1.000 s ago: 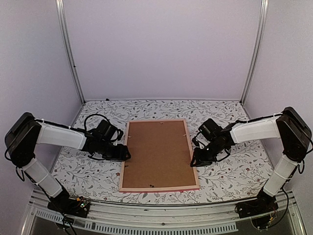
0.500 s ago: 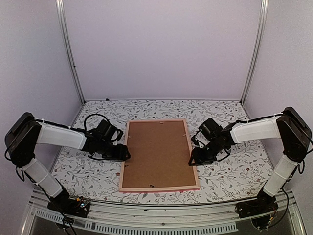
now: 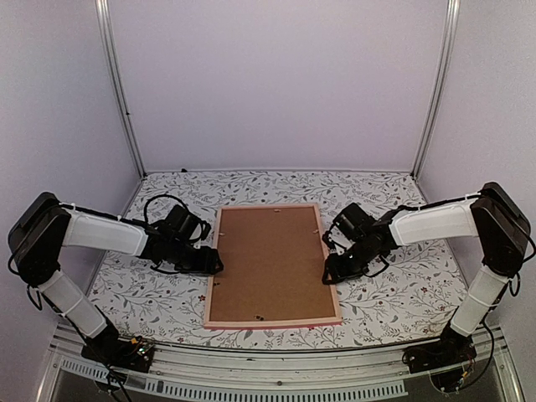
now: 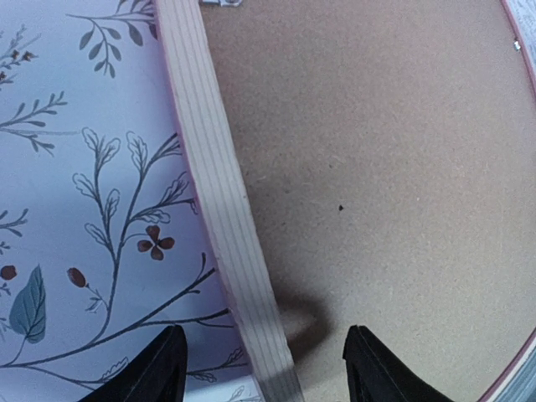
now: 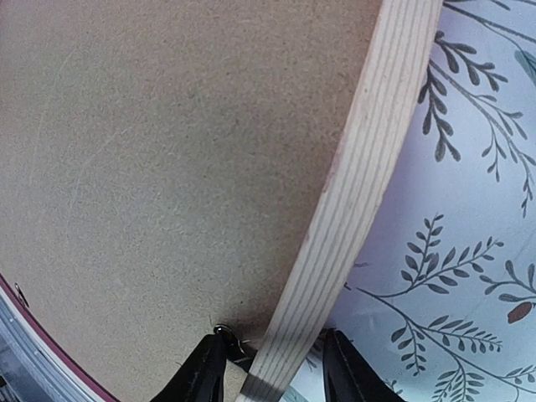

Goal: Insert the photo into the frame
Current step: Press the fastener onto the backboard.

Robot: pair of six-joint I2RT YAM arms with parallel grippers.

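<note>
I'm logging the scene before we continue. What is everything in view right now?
frame: one, pink, lying back-up in the middle of the table.
backing board: one, brown, filling the frame's back.
metal tabs: several, small and silvery, along the board's edges.
tablecloth: one, white with a leafy print, under the frame.
left gripper: one, black, open astride the frame's left rail.
right gripper: one, black, open astride the frame's right rail.
</note>
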